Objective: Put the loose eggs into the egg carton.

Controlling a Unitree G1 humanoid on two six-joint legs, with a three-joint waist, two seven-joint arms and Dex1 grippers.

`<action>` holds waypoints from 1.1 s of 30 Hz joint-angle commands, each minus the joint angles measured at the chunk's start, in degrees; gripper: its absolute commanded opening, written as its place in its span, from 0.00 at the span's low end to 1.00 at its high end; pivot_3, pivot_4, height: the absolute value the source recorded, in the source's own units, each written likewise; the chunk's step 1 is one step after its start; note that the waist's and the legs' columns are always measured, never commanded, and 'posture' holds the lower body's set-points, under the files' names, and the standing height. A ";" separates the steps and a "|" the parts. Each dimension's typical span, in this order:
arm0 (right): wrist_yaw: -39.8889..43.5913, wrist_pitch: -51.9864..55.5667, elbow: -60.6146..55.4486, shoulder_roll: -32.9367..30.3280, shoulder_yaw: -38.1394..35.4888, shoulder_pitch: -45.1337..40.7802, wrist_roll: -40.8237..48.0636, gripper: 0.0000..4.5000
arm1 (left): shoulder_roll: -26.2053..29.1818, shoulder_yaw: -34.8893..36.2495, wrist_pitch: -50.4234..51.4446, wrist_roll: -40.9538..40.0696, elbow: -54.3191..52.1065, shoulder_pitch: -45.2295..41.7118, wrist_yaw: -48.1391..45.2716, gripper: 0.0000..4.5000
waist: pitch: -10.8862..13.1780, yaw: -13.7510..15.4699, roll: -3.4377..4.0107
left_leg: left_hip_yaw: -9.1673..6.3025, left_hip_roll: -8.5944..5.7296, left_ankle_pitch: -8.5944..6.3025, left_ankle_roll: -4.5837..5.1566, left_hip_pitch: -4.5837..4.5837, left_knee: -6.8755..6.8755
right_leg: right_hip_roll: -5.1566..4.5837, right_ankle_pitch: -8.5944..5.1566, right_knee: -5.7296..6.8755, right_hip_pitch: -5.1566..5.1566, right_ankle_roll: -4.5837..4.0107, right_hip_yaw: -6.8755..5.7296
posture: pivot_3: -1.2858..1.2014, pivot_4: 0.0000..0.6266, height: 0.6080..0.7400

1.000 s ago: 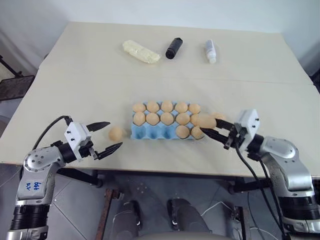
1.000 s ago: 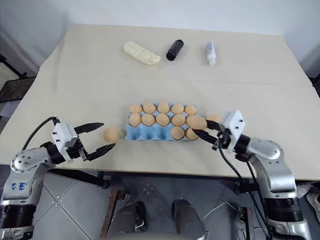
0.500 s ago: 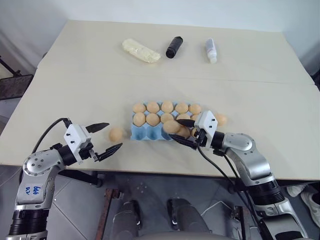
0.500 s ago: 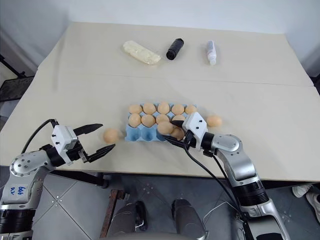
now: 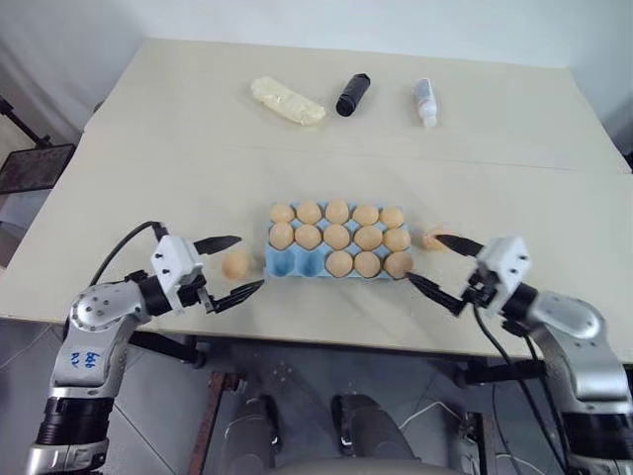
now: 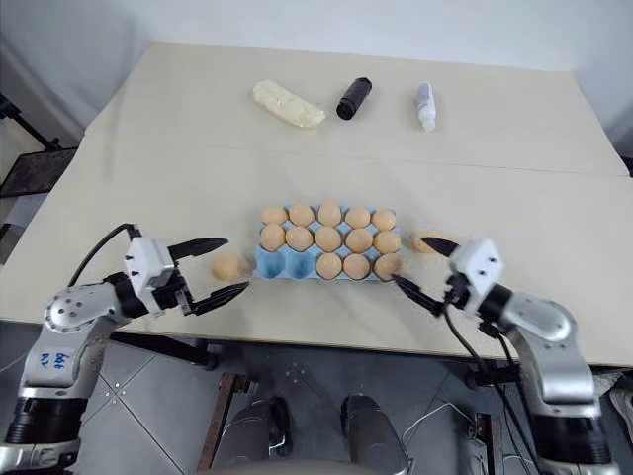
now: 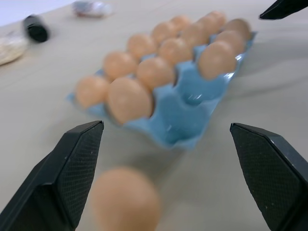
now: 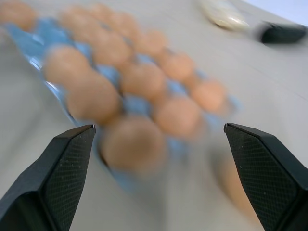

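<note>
A: Noted at the near edge of the table (image 5: 148,178)?

B: Found the left gripper (image 5: 251,261) spread wide and empty, fingers to either side of one loose egg (image 5: 235,264). No contact made out. Egg lay on the tabletop just beside the carton's left end.

A: And on the right?

B: Found the right gripper (image 5: 423,257) likewise released, nothing held. Second loose egg (image 5: 432,239) lay just beside the carton's right end, partly hidden behind the farther finger.

A: Condition of the egg carton (image 5: 292,261)?

B: Light blue, three rows of five. Back and middle rows full; front row filled in three cups towards the right, with two cups empty at the left. Room enough for both strays.

A: Handling assessment?

B: Judged light, rigid, thin-shelled, smooth and inclined to roll or squirt out. Recommended closing gently across the widest part of the short axis, level with the middle, with pressure only sufficient to lift. Recommended lowering into a cup, not dropping. Carton judged light, liable to slide if nudged.

A: Farther back?

B: Pale yellow lumpy oblong (image 5: 287,100), black cylinder (image 5: 352,94) and white bottle (image 5: 426,101), well apart from the work. Not part of the job.
</note>
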 commanded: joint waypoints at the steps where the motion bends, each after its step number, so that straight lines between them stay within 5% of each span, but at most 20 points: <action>1: -2.40 -5.52 3.33 -0.11 -6.33 3.79 -0.47 1.00 | -1.01 -2.67 0.29 -1.17 0.23 -2.05 -2.26 1.00 | 0.00 -0.30 0.00 | 0.00 -0.01 0.01 0.00 0.00 0.01 | 0.00 0.00 0.02 0.00 0.00 0.00 | 0.52 0.24 1.00; 11: -5.57 -11.19 11.95 -0.02 -6.94 3.29 -2.60 1.00 | -2.88 -6.14 -1.56 0.20 5.22 -7.95 -4.33 1.00 | 0.00 -1.27 0.01 | -0.01 -0.03 0.20 -0.02 0.15 0.05 | 0.00 0.03 0.28 0.02 0.04 0.08 | 0.52 0.24 1.00; 28: 13.83 -14.09 51.77 -2.67 10.20 -35.31 -9.50 1.00 | -1.42 -1.70 -0.95 -0.31 -0.29 -1.87 -0.51 1.00 | 0.06 -2.27 0.09 | 0.02 -0.05 0.28 0.06 0.11 0.11 | -0.04 0.07 0.28 0.01 0.13 0.09 | 0.52 0.24 1.00; 33: 15.70 -19.02 59.71 -0.81 11.24 -41.01 -10.78 0.72 | -0.49 0.35 -0.31 -0.60 -2.98 1.19 1.01 1.00 | 0.07 -2.40 0.11 | 0.00 -0.02 0.29 0.05 0.11 0.14 | -0.02 0.07 0.31 0.01 0.13 0.09 | 0.52 0.24 1.00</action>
